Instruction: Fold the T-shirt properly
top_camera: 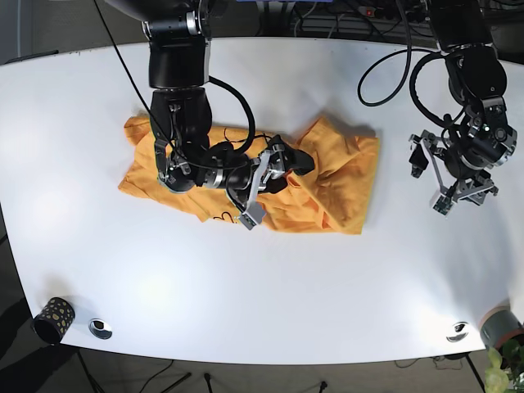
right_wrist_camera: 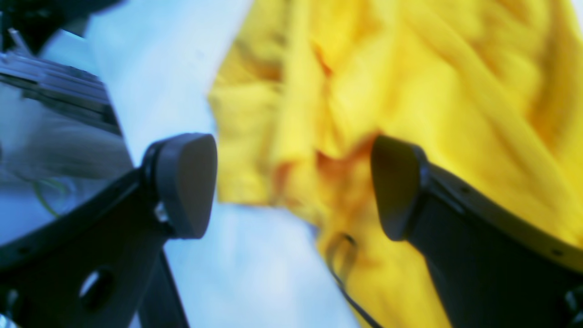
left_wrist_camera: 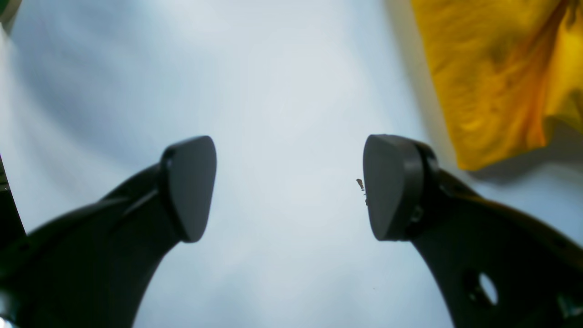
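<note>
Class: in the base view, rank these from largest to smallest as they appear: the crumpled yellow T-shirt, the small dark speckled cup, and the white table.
1. White table
2. Crumpled yellow T-shirt
3. Small dark speckled cup, sitting at the table's near edge, so nearness may enlarge it slightly, yet it clearly looks smallest.

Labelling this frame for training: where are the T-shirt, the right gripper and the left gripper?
T-shirt (top_camera: 344,176): base view, bare crumpled cloth.
Right gripper (top_camera: 274,184): base view, between its fingertips.
Left gripper (left_wrist_camera: 290,187): left wrist view, gap between fingertips.
</note>
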